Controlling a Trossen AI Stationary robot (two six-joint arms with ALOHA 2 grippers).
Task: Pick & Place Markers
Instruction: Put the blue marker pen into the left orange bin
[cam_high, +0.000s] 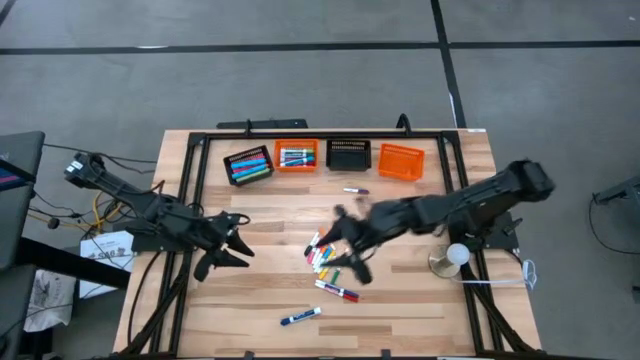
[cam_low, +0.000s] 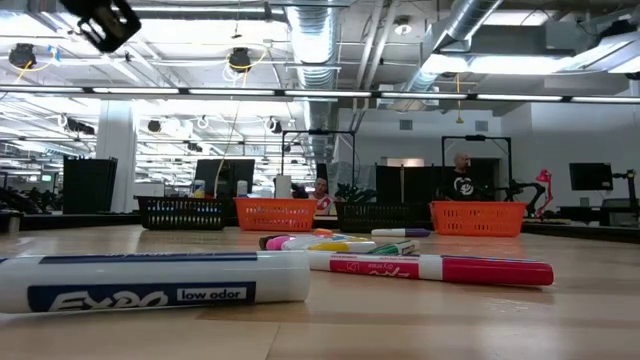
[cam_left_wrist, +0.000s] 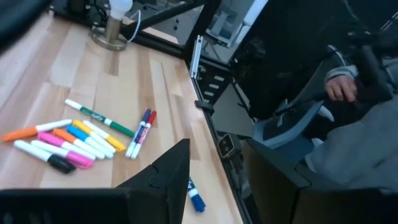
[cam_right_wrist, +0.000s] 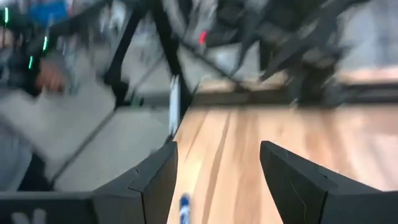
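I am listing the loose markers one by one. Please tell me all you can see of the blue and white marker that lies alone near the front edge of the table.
The blue and white marker is a short thin stick with a white barrel, a dark blue printed label and blue at one end. It lies flat on the wooden table, slightly slanted, apart from the marker pile. Nothing touches it; neither claw is at it.

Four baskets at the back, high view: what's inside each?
Leftmost black basket and the orange basket next to it hold markers. The other black basket and the rightmost orange basket look empty. Bottoms under the markers are hidden.
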